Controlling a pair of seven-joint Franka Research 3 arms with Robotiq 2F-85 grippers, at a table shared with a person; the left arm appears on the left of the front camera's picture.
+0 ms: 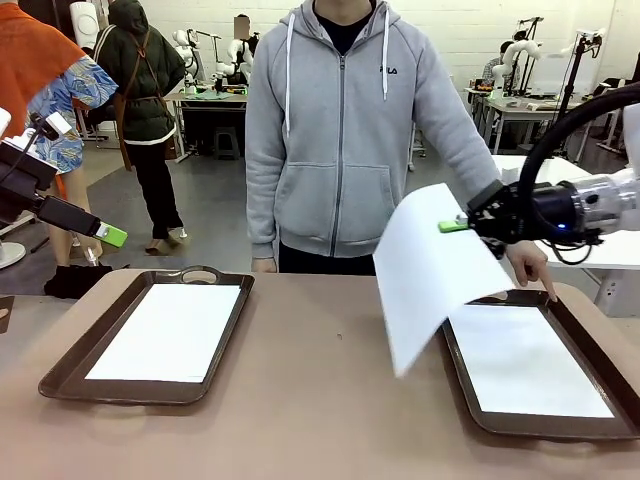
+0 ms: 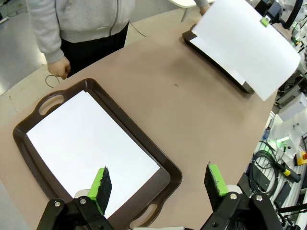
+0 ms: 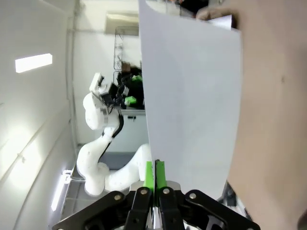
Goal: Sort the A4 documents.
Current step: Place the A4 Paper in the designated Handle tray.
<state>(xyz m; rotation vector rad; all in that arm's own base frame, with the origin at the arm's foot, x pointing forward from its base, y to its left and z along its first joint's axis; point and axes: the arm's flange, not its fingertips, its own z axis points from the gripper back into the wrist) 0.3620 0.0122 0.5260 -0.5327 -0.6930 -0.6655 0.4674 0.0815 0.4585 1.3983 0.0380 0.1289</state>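
A grey floor (image 1: 215,215) stretches back to a white brick wall (image 1: 450,25). Work tables (image 1: 205,98) stand along it, and a bright strip light (image 3: 33,63) glows on a white wall.

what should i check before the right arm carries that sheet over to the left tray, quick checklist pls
1. Right gripper shut on the lifted sheet: ok, pinched at one edge.
2. Sheet clear of the right tray: ok, it hangs in the air, bent.
3. Person's hand out of the way: not ok, a finger touches the right tray's far rim.
4. Left tray ready: ok, one flat sheet inside.
5. Left gripper clear of the drop spot: not ok, open above the left tray's near end.
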